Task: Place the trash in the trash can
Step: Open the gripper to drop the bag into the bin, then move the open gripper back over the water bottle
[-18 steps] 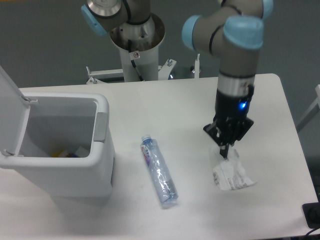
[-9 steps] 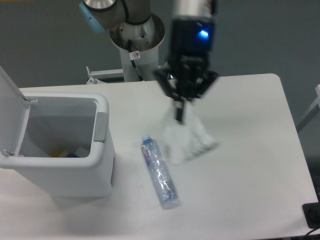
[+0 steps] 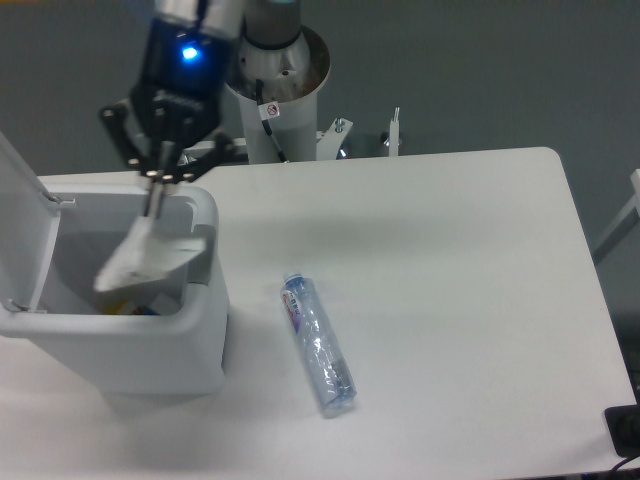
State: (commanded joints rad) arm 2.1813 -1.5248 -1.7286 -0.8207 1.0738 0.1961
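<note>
My gripper (image 3: 154, 207) hangs over the open trash can (image 3: 203, 345), shut on the top of the clear plastic wrapper (image 3: 142, 257). The wrapper dangles from the fingertips above the can's opening, near its right wall. The can is a white rectangular bin with its lid (image 3: 20, 215) flipped up at the left and a grey panel (image 3: 201, 254) on the right side. A crushed clear plastic bottle (image 3: 319, 343) with a blue-and-red label lies flat on the white table (image 3: 460, 300), to the right of the can.
Some colourful items lie at the bottom of the can (image 3: 140, 305). The robot's base column (image 3: 275, 100) stands behind the table's far edge. A dark object (image 3: 625, 430) sits at the lower right corner.
The gripper has carried the wrapper up from the table's right side, across the middle, to above the trash can at the left. The bottle has not moved.
</note>
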